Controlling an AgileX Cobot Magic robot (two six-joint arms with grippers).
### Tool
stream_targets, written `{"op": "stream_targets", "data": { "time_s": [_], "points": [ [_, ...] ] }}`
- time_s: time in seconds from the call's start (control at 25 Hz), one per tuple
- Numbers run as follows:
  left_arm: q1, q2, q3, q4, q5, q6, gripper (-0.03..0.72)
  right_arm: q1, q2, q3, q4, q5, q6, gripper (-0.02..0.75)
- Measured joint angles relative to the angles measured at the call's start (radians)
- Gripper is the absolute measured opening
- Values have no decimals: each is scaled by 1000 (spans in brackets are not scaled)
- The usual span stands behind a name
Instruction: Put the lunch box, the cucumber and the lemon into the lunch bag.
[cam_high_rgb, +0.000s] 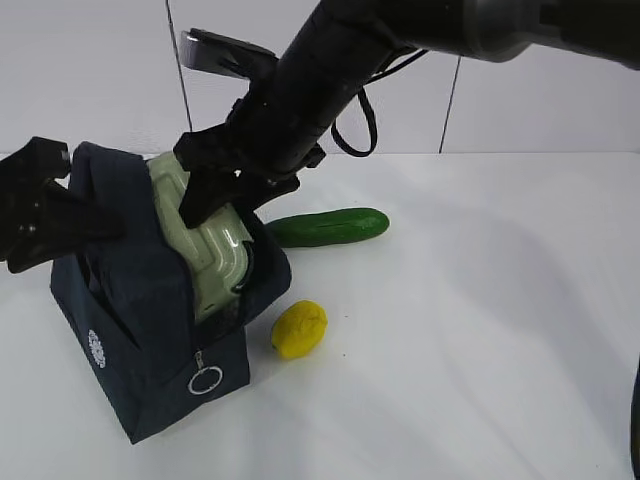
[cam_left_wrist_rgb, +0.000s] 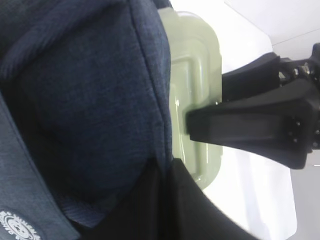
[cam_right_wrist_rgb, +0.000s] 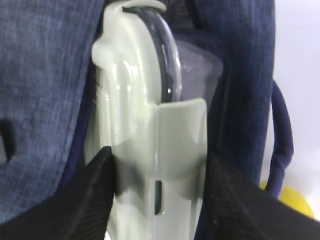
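The navy lunch bag (cam_high_rgb: 150, 340) stands at the left with its mouth open upward. My left gripper (cam_high_rgb: 112, 227) is shut on the bag's upper fabric edge (cam_left_wrist_rgb: 85, 115), its black fingers (cam_left_wrist_rgb: 150, 210) pinching the cloth. The lunch box (cam_high_rgb: 215, 250), pale green lid outward, stands on end partly inside the bag's mouth. My right gripper (cam_high_rgb: 222, 200) is shut on the lunch box (cam_right_wrist_rgb: 145, 125), one finger on each face at its top end. The cucumber (cam_high_rgb: 328, 227) lies on the table behind the bag. The lemon (cam_high_rgb: 299, 329) rests beside the bag's right side.
The bag's silver ring pull (cam_high_rgb: 205, 380) and white logo (cam_high_rgb: 97, 348) face the front. A loop handle (cam_right_wrist_rgb: 282, 135) hangs at the bag's side near the lemon (cam_right_wrist_rgb: 295, 202). White table (cam_high_rgb: 480, 330) stretches to the right, with a white wall behind.
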Motion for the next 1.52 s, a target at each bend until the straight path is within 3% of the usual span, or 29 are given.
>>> {"op": "stream_targets", "data": {
  "time_s": [0.76,1.52],
  "points": [
    [0,0,0,-3,0,0,-3,78,43,-51,-49,-19,-16,397],
    [0,-4,0,-1,13,0,-3,78,43,-55,45,22,-85,424]
  ]
}}
